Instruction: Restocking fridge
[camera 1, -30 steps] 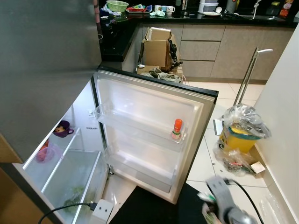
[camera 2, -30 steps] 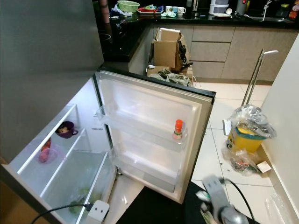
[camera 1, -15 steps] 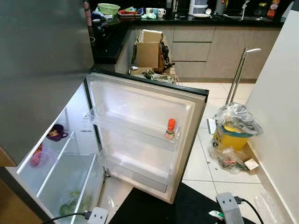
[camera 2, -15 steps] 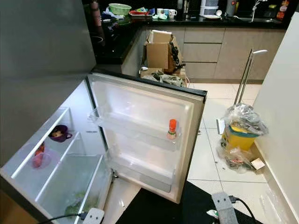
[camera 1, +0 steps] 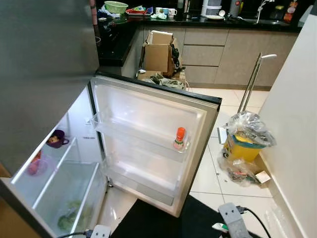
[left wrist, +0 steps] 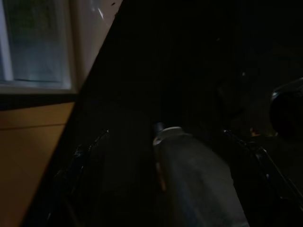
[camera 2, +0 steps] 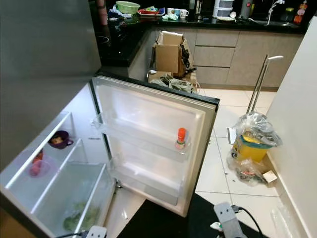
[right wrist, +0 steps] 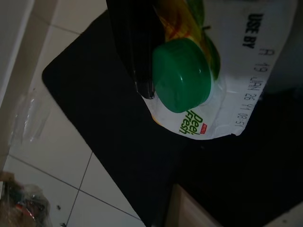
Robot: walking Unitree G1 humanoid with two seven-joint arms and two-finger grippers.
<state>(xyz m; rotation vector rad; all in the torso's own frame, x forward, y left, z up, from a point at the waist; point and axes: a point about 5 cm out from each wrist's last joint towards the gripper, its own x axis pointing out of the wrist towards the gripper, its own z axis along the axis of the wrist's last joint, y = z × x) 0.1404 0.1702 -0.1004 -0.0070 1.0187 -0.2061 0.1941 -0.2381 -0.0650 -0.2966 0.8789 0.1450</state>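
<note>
The fridge stands open with its door (camera 1: 148, 129) swung wide toward me. A small orange-capped bottle (camera 1: 180, 138) stands on a door shelf. Inside are a purple cup (camera 1: 56, 139), a pink container (camera 1: 33, 166) and greens (camera 1: 69, 218) in the bottom drawer. My right gripper (right wrist: 156, 71) is shut on a white juice carton (right wrist: 236, 71) with a green cap (right wrist: 182, 75); one black finger (right wrist: 137, 47) presses beside the cap. Its silver wrist (camera 1: 230, 220) is low over the black mat (camera 1: 158, 223). In the dark left wrist view, my left gripper (left wrist: 165, 161) is open over the mat.
A yellow bin wrapped in plastic bags (camera 1: 246, 139) sits by the white wall (camera 1: 297, 124) on the right, with a metal pole (camera 1: 250, 82) behind it. A cardboard box (camera 1: 158, 49) stands against the kitchen cabinets (camera 1: 213, 49). White tiled floor (camera 1: 208, 168) lies between the door and the bin.
The camera has shifted, so the whole scene slid left. My right arm has sunk toward the bottom edge of the view, still shut on the carton.
</note>
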